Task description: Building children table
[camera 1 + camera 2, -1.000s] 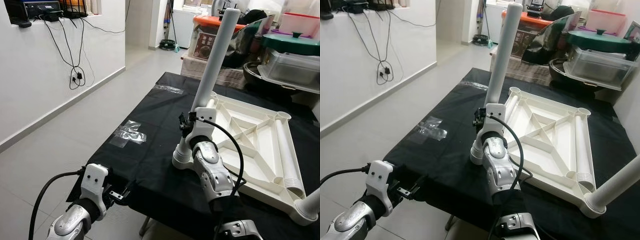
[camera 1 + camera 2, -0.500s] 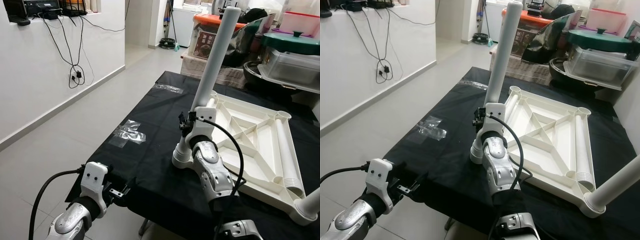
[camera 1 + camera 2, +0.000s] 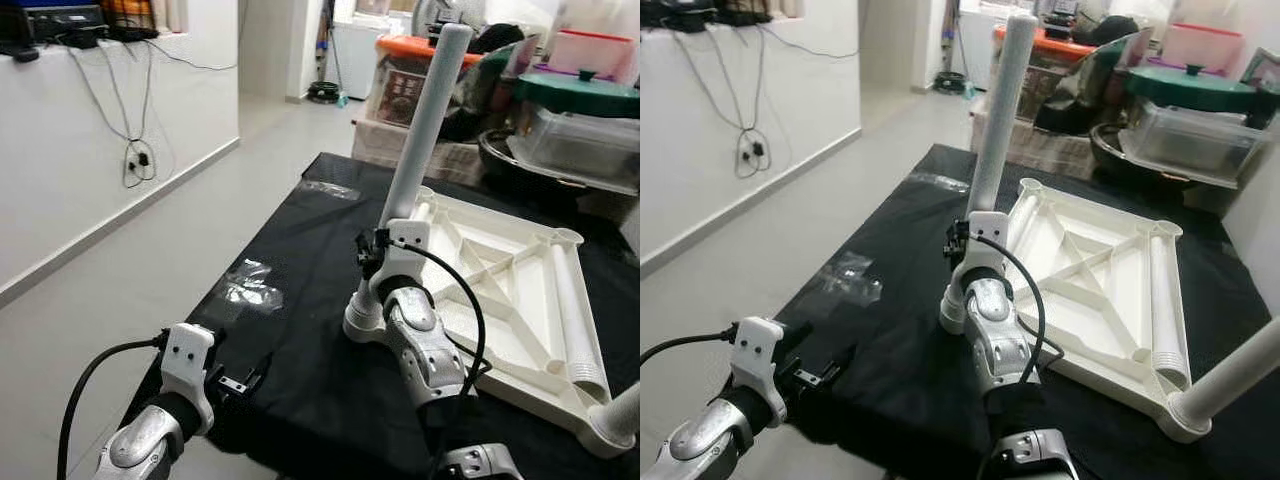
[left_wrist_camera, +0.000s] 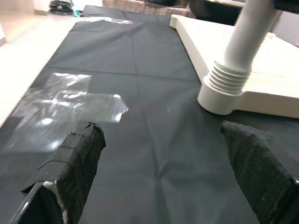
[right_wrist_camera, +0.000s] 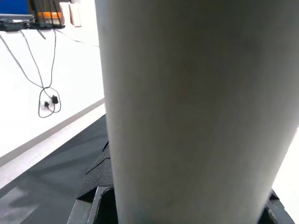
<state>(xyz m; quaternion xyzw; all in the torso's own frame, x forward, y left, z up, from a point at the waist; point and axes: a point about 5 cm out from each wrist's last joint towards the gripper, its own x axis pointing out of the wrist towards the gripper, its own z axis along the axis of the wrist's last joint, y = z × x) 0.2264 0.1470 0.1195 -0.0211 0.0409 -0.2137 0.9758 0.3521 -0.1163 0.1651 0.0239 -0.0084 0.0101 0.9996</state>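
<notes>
A white children's tabletop lies upside down on a black-covered table. One white leg stands upright in its near left corner socket. My right gripper is shut around the lower part of this leg. A second leg stands tilted in the near right corner. A third leg lies loose inside the tabletop along its right side. My left gripper hangs open at the table's front left edge, low over the cloth and holding nothing.
A patch of clear tape sticks to the cloth left of the upright leg. Storage boxes and pots crowd the back right. A white wall with hanging cables runs along the left, with open floor beside the table.
The whole picture has shifted a little, so the camera has moved. My right gripper still holds the upright leg and my left gripper stays open at the table's front edge.
</notes>
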